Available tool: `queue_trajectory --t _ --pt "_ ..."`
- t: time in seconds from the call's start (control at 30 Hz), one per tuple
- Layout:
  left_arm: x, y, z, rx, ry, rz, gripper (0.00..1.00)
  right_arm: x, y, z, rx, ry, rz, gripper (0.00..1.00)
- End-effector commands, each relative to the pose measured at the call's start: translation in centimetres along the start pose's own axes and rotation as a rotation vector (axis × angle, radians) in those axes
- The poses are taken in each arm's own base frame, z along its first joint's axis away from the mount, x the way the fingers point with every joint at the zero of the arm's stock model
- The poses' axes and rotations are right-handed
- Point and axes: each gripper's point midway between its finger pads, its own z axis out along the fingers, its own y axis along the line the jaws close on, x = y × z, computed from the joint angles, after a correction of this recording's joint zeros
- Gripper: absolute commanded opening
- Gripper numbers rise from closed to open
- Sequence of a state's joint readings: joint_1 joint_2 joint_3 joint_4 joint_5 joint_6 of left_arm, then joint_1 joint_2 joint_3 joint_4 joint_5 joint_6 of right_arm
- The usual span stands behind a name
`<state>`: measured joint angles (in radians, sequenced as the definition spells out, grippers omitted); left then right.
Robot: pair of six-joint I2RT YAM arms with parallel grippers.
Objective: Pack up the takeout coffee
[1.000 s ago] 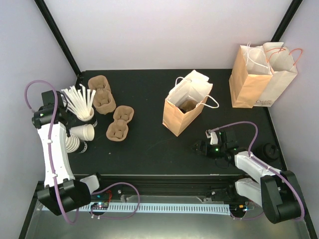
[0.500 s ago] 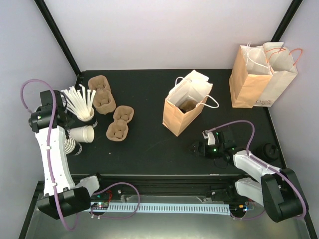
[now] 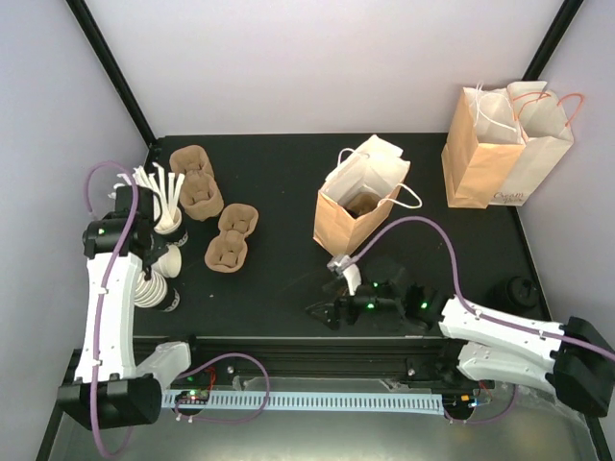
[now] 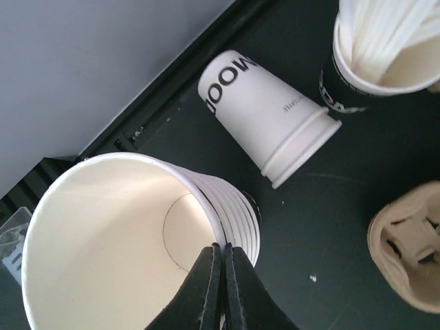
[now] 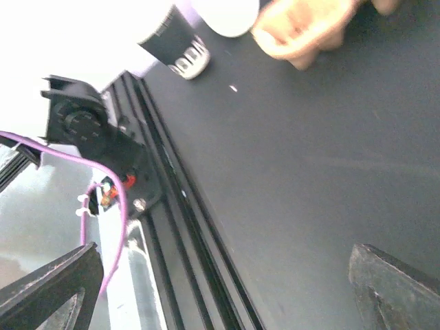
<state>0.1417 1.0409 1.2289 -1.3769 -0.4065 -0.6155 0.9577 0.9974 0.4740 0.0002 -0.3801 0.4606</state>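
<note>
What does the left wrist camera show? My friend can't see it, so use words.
A stack of lidless white paper cups fills the lower left, its open mouth facing the camera, with the left end effector shut at its rim. Beyond lie a tipped-over printed cup, a cup of white sticks and a brown pulp carrier.

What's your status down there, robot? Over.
Left pincer shut at the rim of the stacked cups. Right pincer open, empty, low over the front of the table. Round black item untouched at the right edge, clear of both pincers.

Carriers [image 3: 197, 182] x2, bags [image 3: 357, 216] x3, round black item x1
</note>
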Motion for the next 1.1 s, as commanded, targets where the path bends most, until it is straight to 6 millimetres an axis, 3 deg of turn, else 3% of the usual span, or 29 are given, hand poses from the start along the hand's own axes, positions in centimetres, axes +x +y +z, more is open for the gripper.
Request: queue_trajectory --t 0.0,0.13,0.23,0.37,0.5,0.77,1.07 --pt "1.7 -0.8 -0.5 0.044 0.017 0.066 0.02 -5.4 3.8 1.0 0.005 -0.218 -0.196 1.00" --pt "2.8 -2.5 -0.6 0.078 0.044 0.126 0.02 -7.8 6.0 3.3 -0.015 -0.286 -0.276 1.00" --pt "3.1 -2.6 -0.8 0.047 0.053 0.170 0.01 -9.1 7.8 5.5 -0.012 -0.295 -0.377 1.00" --pt "3.4 -2.6 -1.1 0.037 0.062 0.224 0.02 -10.7 10.4 6.8 -0.017 -0.377 -0.557 1.00" --pt "3.5 -3.3 -2.1 0.098 0.071 0.280 0.02 -11.3 11.2 7.9 -0.038 -0.456 -0.648 1.00" --pt "4.9 -4.2 -2.3 0.178 0.106 0.341 0.01 -13.0 13.5 9.8 -0.159 -0.577 -0.632 0.98" --pt "5.4 -4.9 -2.3 0.224 0.123 0.377 0.01 -14.1 13.8 13.1 -0.178 -0.643 -0.646 0.97"
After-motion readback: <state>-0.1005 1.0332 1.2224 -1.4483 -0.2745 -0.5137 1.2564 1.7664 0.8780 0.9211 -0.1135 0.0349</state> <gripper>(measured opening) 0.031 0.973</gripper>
